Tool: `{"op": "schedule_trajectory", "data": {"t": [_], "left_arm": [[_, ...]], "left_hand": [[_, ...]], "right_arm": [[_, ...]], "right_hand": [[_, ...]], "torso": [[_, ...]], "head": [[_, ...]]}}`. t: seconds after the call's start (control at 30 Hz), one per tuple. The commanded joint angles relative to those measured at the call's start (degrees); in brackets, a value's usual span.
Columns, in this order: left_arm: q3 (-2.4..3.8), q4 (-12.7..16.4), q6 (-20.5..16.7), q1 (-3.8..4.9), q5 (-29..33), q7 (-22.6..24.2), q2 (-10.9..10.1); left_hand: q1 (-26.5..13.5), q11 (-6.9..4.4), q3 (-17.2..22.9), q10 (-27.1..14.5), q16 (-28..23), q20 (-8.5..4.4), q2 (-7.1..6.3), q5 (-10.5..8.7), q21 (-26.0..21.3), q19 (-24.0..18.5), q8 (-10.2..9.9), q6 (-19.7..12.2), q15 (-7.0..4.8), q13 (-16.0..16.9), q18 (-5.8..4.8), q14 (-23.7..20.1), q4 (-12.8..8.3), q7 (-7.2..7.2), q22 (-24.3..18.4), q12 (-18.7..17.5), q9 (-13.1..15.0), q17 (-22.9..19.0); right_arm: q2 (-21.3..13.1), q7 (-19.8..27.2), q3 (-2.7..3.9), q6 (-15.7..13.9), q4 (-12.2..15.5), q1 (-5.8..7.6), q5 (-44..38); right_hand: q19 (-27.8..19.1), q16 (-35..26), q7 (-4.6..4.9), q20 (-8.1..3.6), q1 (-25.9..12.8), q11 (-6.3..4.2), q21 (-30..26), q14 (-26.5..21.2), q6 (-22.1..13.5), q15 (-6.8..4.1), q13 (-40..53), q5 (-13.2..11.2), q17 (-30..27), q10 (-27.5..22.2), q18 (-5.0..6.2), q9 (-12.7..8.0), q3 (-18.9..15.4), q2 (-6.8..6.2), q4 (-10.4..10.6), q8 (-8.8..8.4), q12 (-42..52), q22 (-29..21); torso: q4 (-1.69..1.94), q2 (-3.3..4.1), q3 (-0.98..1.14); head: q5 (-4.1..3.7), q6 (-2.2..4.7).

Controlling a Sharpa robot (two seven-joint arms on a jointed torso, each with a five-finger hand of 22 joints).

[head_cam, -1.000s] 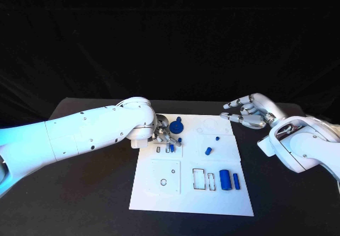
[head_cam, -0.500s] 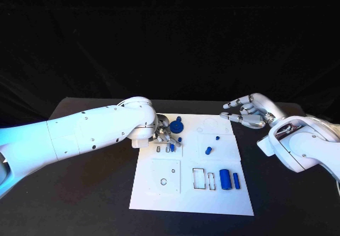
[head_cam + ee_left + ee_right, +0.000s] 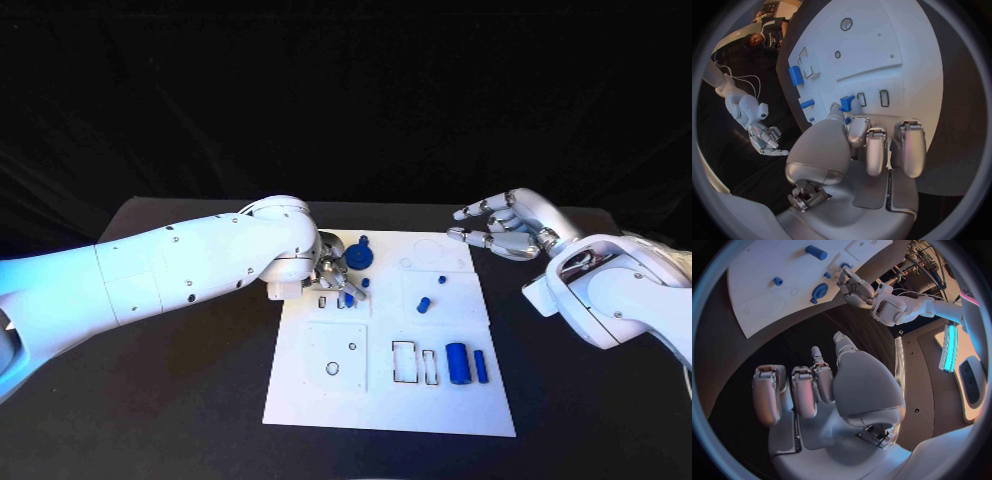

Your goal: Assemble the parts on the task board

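- The task board (image 3: 389,340) is lying in the middle of the black table (image 3: 173,400), with blue parts scattered over it rather than gathered in one place.
- A small blue block (image 3: 846,103) is sitting by the rectangular slots at the board's far left corner, right at the tips of the left hand (image 3: 335,272); whether it is already seated in a slot or only lying beside one, I cannot tell.
- The left hand is hovering low over that corner with its fingers curled towards the block; the pictures are not showing whether it is pinching the piece or merely touching it, so its grip stays undecided.
- Just beyond it, a blue round disc (image 3: 361,258) is standing near the board's far edge, and a short blue peg (image 3: 424,306) and a tiny blue piece (image 3: 441,281) are lying loose towards the board's middle.
- Nearer the robot, a blue cylinder (image 3: 459,365) and a slim blue bar (image 3: 480,368) are lying side by side next to two empty rectangular cut-outs (image 3: 414,363), so those slots look unfilled.
- Judging from this, assembly is looking barely begun: most parts are lying loose and most openings are waiting.
- The right hand (image 3: 502,228) is hanging off the board's far right corner, holding nothing, fingers loosely bent and apart.
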Motion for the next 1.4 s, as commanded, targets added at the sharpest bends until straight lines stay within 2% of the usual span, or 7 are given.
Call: {"op": "schedule_trajectory", "data": {"t": [0.03,0.33,0.47,0.63,0.73,0.9,1.4], "left_arm": [[0.01,-0.1,1.5,-0.01,-0.1,-3.6,0.2],[0.01,0.0,0.3,-0.03,0.0,-3.6,0.3],[0.01,0.0,-0.9,-0.07,0.2,-3.4,0.2],[0.08,0.7,-3.4,-0.18,1.0,-2.9,-0.3],[0.17,1.6,-5.0,-0.22,1.4,-2.6,-1.0],[0.29,3.8,-7.7,-0.28,1.7,-2.3,-2.6],[0.30,8.5,-13.8,-1.91,-2.2,-2.0,-6.1]], "left_hand": [[0.7,-0.28,0.2,0.1,0.2,-0.41,-0.04,0.08,0.2,2.2,0.3,-0.4,-0.44,0.2,-0.65,6.0,-0.3,-0.05,8.4,0.4,0.1,15.1],[8.2,-0.88,6.7,-0.3,0.2,-0.88,2.12,0.17,0.2,2.1,-1.2,-1.4,-0.98,0.0,-0.64,6.0,-4.3,-0.64,8.5,-0.1,0.0,15.1],[10.7,-0.71,11.5,-0.6,0.2,-0.95,1.63,0.35,0.2,2.1,-2.5,-1.9,-0.88,-0.2,-0.65,6.0,-5.8,-0.33,8.5,-0.7,-0.3,15.1],[9.0,-0.33,21.7,-0.4,0.2,-0.58,-3.10,0.55,0.2,2.1,-3.3,-1.5,-0.57,-0.5,-0.67,6.0,-5.0,0.27,8.8,-1.2,0.0,15.1],[5.7,-0.33,31.6,-0.1,0.2,-0.43,-7.42,0.44,0.2,2.2,-3.2,-1.2,-0.37,-0.5,-0.68,6.0,-4.2,0.63,8.9,-1.3,1.0,15.1],[0.2,-0.20,44.5,0.3,0.2,-0.40,-12.58,0.31,0.1,2.2,-2.3,-1.2,-0.17,-0.4,-0.66,6.0,-6.0,0.20,9.1,-1.3,3.3,15.1],[-0.5,-0.30,46.1,0.8,0.2,-0.37,-13.21,0.33,0.6,2.6,-2.0,-0.9,-0.39,0.2,-0.85,6.0,-6.9,0.12,9.8,-0.6,3.8,15.1]], "right_arm": [[0.1,0.3,0.02,0.4,0.0,-0.08,-0.6],[0.1,0.4,0.02,0.3,0.0,-0.16,-0.6],[0.2,0.4,0.02,0.3,0.0,-0.18,-0.6],[0.3,0.4,0.02,0.4,-0.1,-0.22,-0.4],[0.3,0.4,0.02,0.4,-0.1,-0.23,-0.3],[0.2,0.3,0.02,0.6,-0.1,-0.24,-0.3],[0.3,0.4,0.02,0.9,-0.4,-0.27,-0.1]], "right_hand": [[0.6,-0.2,0.11,-0.40,0.3,-0.38,-0.3,5.0,0.2,-0.30,8.2,0.4,11.6,0.3,0.36,0.1,-0.3,0.12,0.1,0.20,-0.3,6.4],[0.6,-0.2,0.09,-0.42,0.4,-0.40,-0.3,5.0,0.3,-0.32,8.3,0.6,11.6,0.3,0.38,0.1,-0.4,0.18,0.1,0.23,-0.2,6.3],[0.6,-0.2,0.09,-0.42,0.4,-0.40,-0.3,5.0,0.3,-0.32,8.3,0.6,11.6,0.3,0.38,0.1,-0.4,0.18,0.1,0.23,-0.2,6.3],[0.6,-0.2,0.07,-0.43,0.5,-0.41,-0.3,5.0,0.3,-0.34,8.3,0.8,11.6,0.4,0.39,0.1,-0.5,0.22,0.1,0.24,-0.2,6.3],[0.6,-0.2,0.07,-0.43,0.5,-0.41,-0.3,5.0,0.3,-0.34,8.3,0.8,11.6,0.4,0.39,0.1,-0.5,0.22,0.1,0.24,-0.2,6.3],[0.6,-0.2,0.07,-0.43,0.5,-0.41,-0.3,5.0,0.3,-0.34,8.3,0.8,11.6,0.4,0.39,0.1,-0.5,0.22,0.1,0.24,-0.2,6.3],[0.6,-0.3,0.06,-0.44,0.5,-0.42,-0.3,5.0,0.4,-0.35,8.3,0.9,11.6,0.3,0.39,0.1,-0.5,0.27,0.2,0.25,-0.2,6.3]], "torso": [[0.00,0.01,0.00],[0.04,-0.03,-0.01],[0.02,-0.02,0.02],[-0.04,-0.02,0.03],[-0.02,-0.01,0.06],[0.06,0.02,0.06],[0.47,-0.08,0.46]], "head": [[0.01,-0.10],[0.06,-0.24],[0.12,-0.28],[0.20,-0.25],[0.18,-0.22],[0.13,-0.21],[0.63,-0.35]]}}
